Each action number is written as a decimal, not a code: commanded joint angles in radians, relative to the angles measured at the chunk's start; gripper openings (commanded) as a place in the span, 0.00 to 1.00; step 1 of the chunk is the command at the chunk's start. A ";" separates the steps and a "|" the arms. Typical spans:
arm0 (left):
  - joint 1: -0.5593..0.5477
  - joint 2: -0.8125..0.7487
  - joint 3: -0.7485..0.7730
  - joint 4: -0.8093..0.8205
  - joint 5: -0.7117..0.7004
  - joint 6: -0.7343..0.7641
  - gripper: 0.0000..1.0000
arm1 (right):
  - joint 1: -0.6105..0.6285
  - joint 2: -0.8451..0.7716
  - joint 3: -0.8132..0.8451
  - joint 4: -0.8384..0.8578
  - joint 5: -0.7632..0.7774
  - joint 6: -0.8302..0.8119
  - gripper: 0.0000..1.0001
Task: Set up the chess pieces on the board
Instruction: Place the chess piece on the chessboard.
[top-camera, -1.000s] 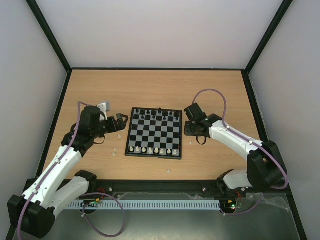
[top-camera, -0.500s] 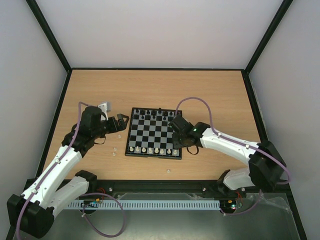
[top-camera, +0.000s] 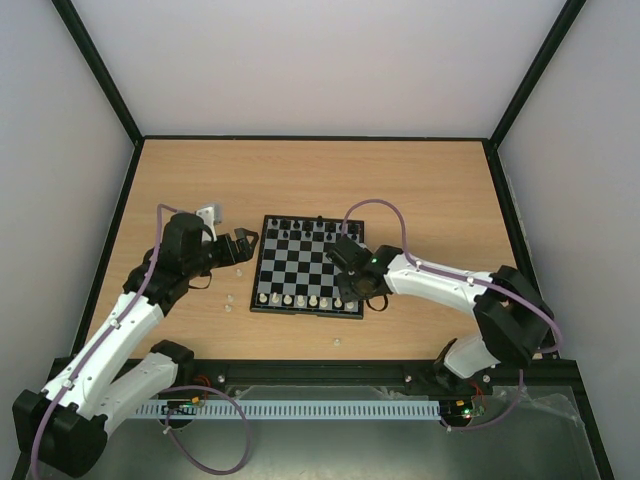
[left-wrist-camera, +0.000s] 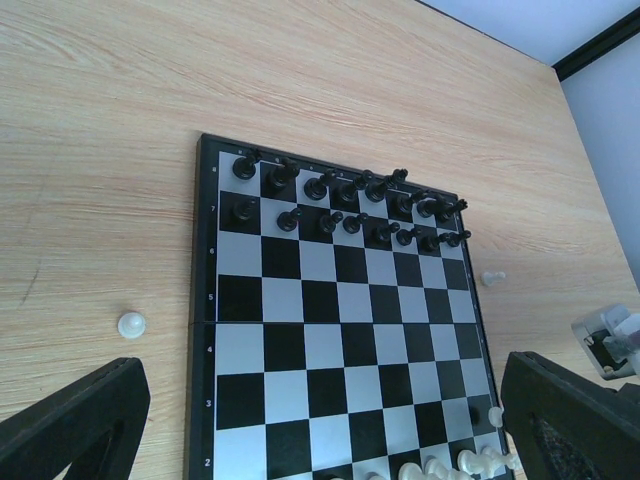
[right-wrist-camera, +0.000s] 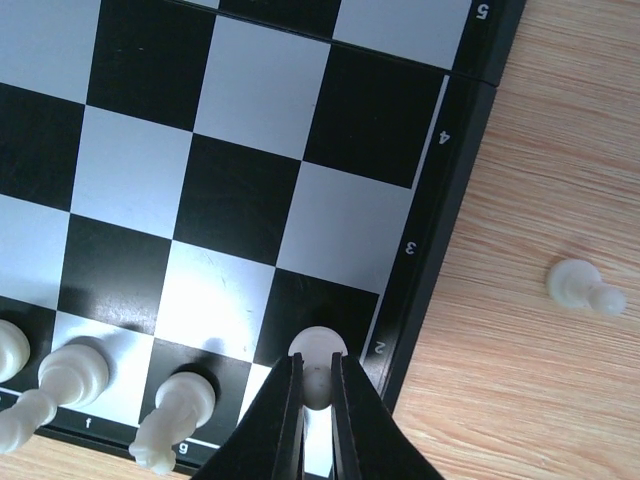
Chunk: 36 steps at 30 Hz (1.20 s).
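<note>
Only the right arm is at work. The right gripper (right-wrist-camera: 317, 378), at the bottom of the right wrist view, is clenched on a white pawn (right-wrist-camera: 317, 352) at a square by the right edge of the board (top-camera: 305, 265), probably to seat it ahead of the white back row (top-camera: 300, 299). The left gripper (top-camera: 241, 244), just left of the board in the top view, hangs released and empty, likely placed there to reach the loose pieces (top-camera: 228, 303) below it. Black men (left-wrist-camera: 350, 205) stand in 2 rows along the board's upper edge. Pale walls (top-camera: 300, 60) with black corner posts enclose a light wood table (top-camera: 200, 180), matte and grained.
</note>
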 joint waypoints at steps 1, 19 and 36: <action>-0.004 -0.013 -0.001 -0.008 -0.003 -0.004 0.99 | 0.005 0.035 0.031 -0.018 0.004 0.011 0.05; -0.004 -0.011 -0.009 -0.001 -0.003 -0.003 0.99 | 0.005 0.062 0.025 0.004 -0.013 0.005 0.06; -0.006 -0.015 -0.015 -0.002 -0.002 -0.004 0.99 | 0.004 0.009 0.025 -0.027 0.006 0.010 0.25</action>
